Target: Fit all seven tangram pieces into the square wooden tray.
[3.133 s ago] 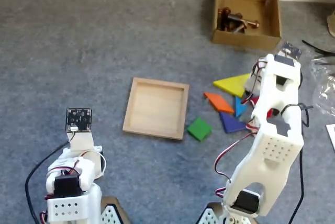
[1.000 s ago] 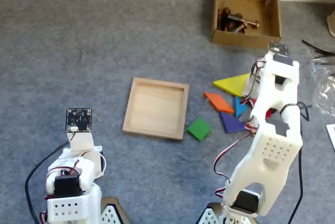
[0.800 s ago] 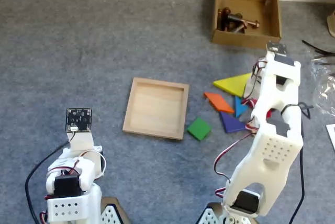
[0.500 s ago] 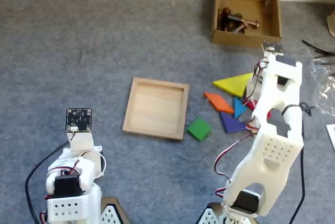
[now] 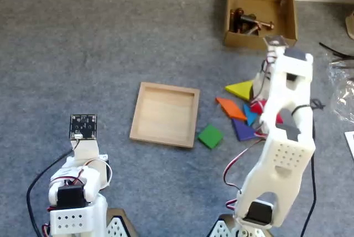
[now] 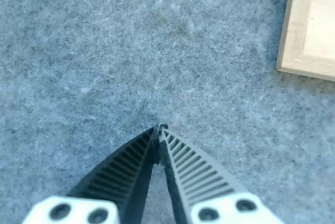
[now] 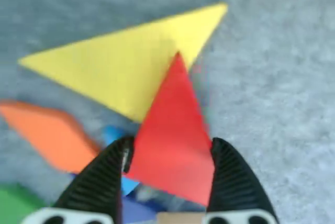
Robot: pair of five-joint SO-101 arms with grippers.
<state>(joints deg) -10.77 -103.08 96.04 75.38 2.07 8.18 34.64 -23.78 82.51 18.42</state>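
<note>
The square wooden tray [image 5: 166,113] lies empty mid-table; its edge [image 6: 309,30] is near my left gripper [image 6: 158,129], which rests shut on the carpet. To the tray's right are a green square [image 5: 211,136], an orange parallelogram [image 5: 230,108], a yellow triangle [image 5: 240,89], a small blue triangle [image 5: 250,116] and a dark blue triangle [image 5: 243,130]. My right gripper [image 7: 170,145] is shut on a red triangle [image 7: 170,130], held above the yellow triangle [image 7: 120,67] and beside the orange piece [image 7: 49,130]. From above, the red triangle [image 5: 257,106] peeks out beside the right arm [image 5: 285,109].
A cardboard box [image 5: 260,35] with copper-coloured metal parts stands at the back right. Cables and a clear plastic bag [image 5: 343,90] lie at the right edge. Open grey carpet [image 5: 83,54] spreads left of the tray.
The right arm has swung left toward the tray with the red triangle in its gripper and now covers part of the yellow triangle. The left arm has kept still.
</note>
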